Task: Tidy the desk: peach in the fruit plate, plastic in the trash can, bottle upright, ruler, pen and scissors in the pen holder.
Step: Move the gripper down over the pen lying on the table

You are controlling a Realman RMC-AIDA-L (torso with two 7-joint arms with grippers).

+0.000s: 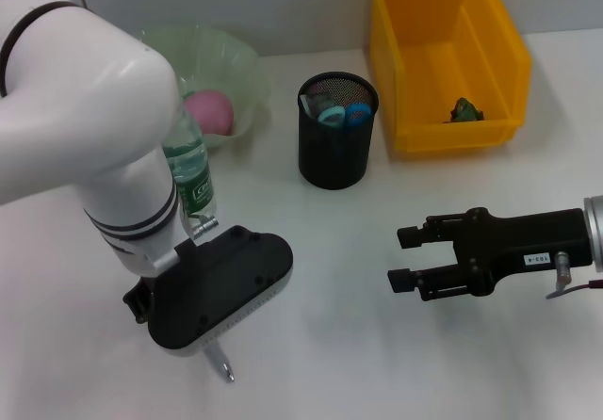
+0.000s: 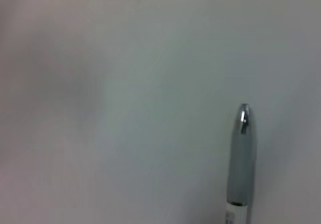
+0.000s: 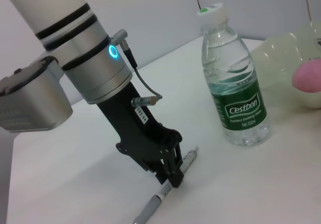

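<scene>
Here we list the pen [image 3: 168, 189]: slim, stiff, slippery, lying near the worktop's front edge; left gripper [image 3: 173, 171] fingers straddle its mid-barrel, closure unclear; right gripper [image 1: 403, 258] open, empty

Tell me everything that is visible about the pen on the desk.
The pen is slim, with a grey body and a silvery rounded tip. It lies flat on the white desk, near the front edge, in front of the upright bottle. The fingers of the left gripper are down at its middle, apparently closing around it.
</scene>
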